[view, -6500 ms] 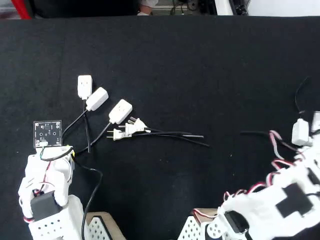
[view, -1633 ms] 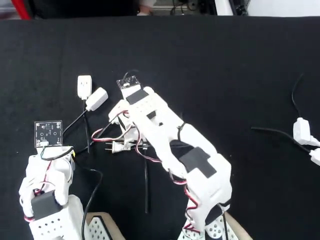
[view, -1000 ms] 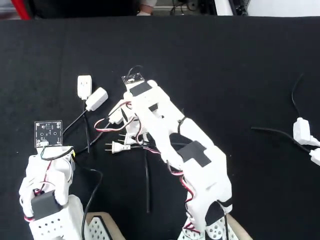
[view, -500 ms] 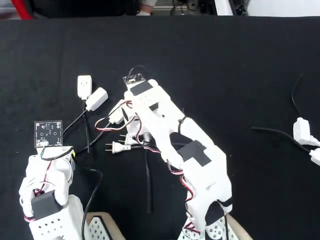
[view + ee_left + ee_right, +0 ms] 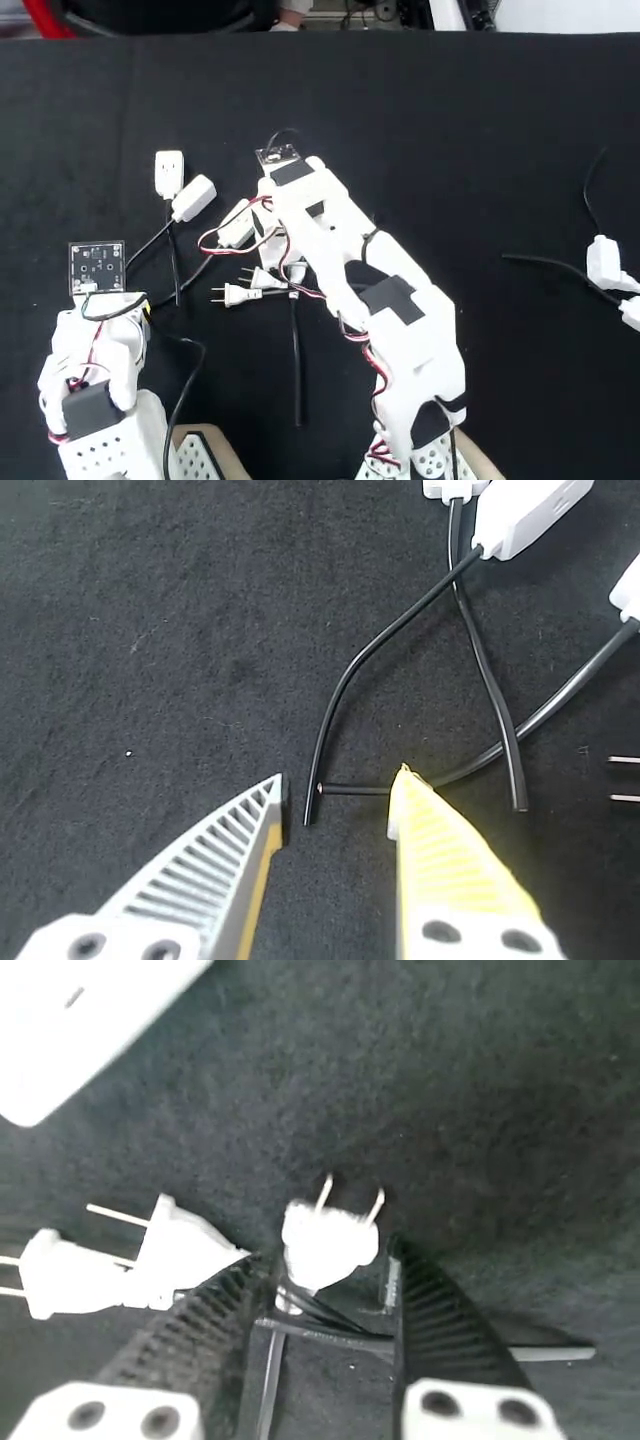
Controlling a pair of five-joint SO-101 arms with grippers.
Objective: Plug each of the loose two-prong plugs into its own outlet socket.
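Black-cloth bench (image 5: pixel 480 120), seen from above. Left arm (image 5: pixel 95 380) sits at the near left corner. Left end effector (image 5: pixel 340 785): jaws well apart, holding nothing, low over the cloth, with a short black lead end (image 5: pixel 355 789) lying between the tips. Three white outlet sockets (image 5: pixel 194 197) fan out beyond that arm, their black leads crossing on the way back. Two loose two-prong plugs (image 5: pixel 235 295) lie side by side just right of the sockets, prongs pointing left. Right arm (image 5: pixel 380 310) stretches diagonally across the middle, wrist over the plugs. Right end effector (image 5: pixel 327 1252): jaws part open around a third plug (image 5: pixel 330 1232), one finger each side of its body, prongs pointing away from the wrist. Nearest socket (image 5: pixel 80 1030) is close but apart from the prongs. High view adds a black lead (image 5: pixel 296 370) running toward the near edge, plus two white connectors (image 5: pixel 602 262) at the far right.
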